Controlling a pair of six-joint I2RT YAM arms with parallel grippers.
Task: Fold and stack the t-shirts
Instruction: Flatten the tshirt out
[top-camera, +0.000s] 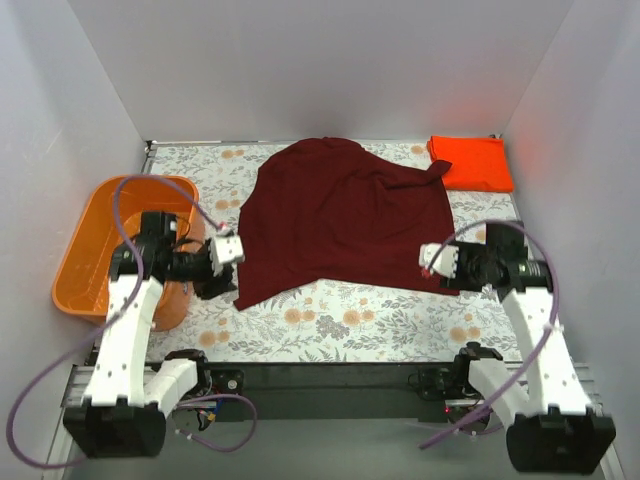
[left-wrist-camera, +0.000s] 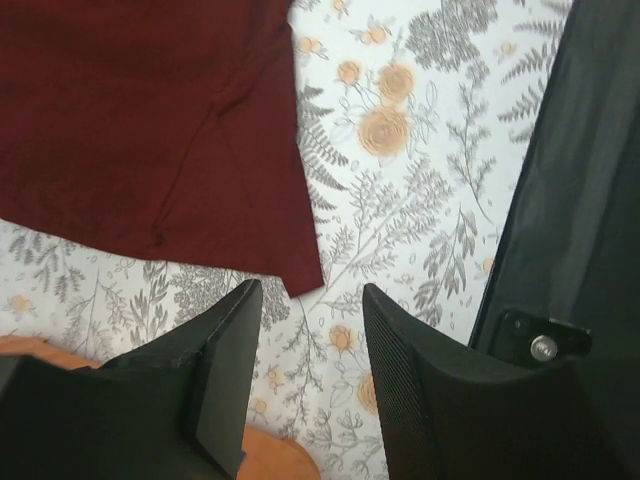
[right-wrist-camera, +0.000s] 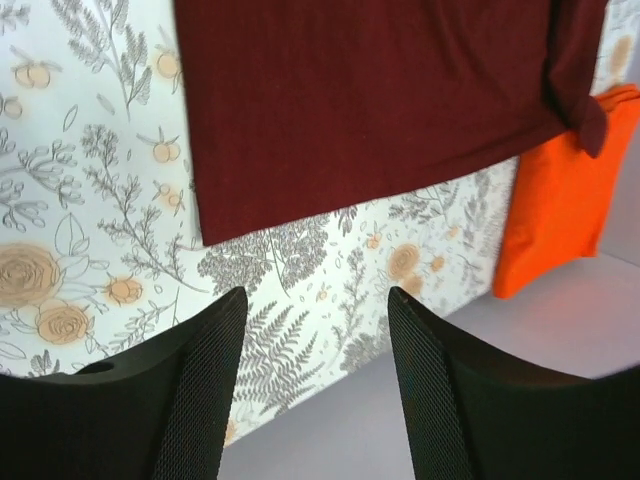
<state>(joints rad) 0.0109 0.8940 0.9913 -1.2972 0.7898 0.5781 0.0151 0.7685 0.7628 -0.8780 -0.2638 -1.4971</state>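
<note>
The dark maroon t-shirt (top-camera: 335, 222) lies spread and partly rumpled in the middle of the floral table cover. The bright orange-red t-shirt (top-camera: 472, 162) lies as a folded rectangle at the back right corner. My left gripper (top-camera: 222, 283) is open and empty just left of the maroon shirt's near left corner, which shows in the left wrist view (left-wrist-camera: 300, 275). My right gripper (top-camera: 432, 272) is open and empty just off the shirt's near right corner; the right wrist view shows that corner (right-wrist-camera: 215, 225) and the folded orange-red shirt (right-wrist-camera: 555, 200).
An orange plastic basket (top-camera: 85, 255) stands at the left edge of the table, under my left arm. White walls enclose the back and both sides. The black table rail (top-camera: 330, 378) runs along the near edge.
</note>
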